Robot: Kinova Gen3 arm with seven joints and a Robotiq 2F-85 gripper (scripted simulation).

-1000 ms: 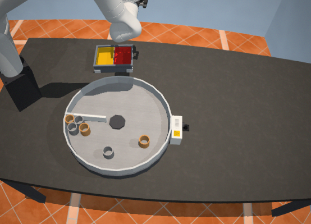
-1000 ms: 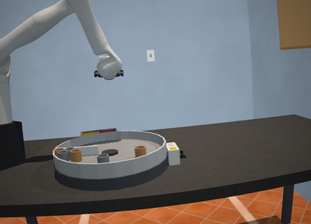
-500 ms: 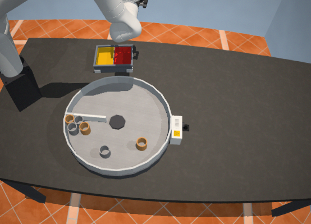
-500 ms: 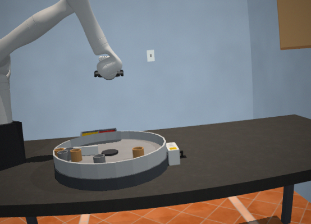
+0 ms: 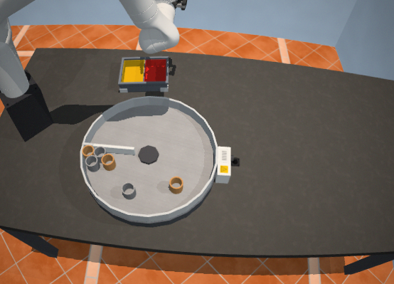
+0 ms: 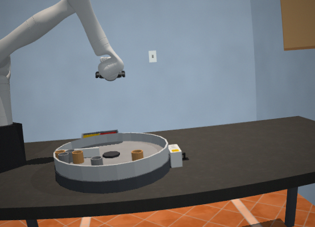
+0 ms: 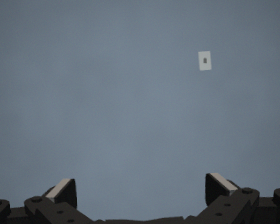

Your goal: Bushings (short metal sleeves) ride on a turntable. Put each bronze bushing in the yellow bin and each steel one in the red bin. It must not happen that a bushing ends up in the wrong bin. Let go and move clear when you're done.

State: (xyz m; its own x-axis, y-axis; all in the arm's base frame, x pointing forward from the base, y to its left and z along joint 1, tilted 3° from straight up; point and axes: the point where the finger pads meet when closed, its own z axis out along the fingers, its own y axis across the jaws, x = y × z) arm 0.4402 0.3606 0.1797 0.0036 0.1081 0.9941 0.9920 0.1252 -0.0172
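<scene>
The open, empty gripper [image 5: 182, 3] [image 7: 141, 192] is raised beyond the back of the table, facing the wall. On the turntable [image 5: 167, 130], a bronze bushing [image 5: 176, 190] [image 6: 137, 156] stands front right and a steel one [image 5: 129, 195] [image 6: 96, 161] front left. At the left, against or near the white bar, are a bronze bushing [image 5: 88, 156] at the rim, a steel one [image 5: 100, 152] beside it, another steel one [image 5: 92, 169] [image 6: 63, 158] in front and another bronze one [image 5: 109, 167] [image 6: 77, 158]. The yellow bin [image 5: 131, 75] and red bin [image 5: 156, 75] show no bushing.
The white bar [image 5: 110, 146] [image 6: 91, 152] reaches inward from the turntable's left rim towards the dark hub [image 5: 148, 154] [image 6: 111, 154]. A raised wall [image 6: 114, 172] rings the turntable. A white box [image 5: 223, 162] [image 6: 175, 156] stands at its right side. The bins sit behind it.
</scene>
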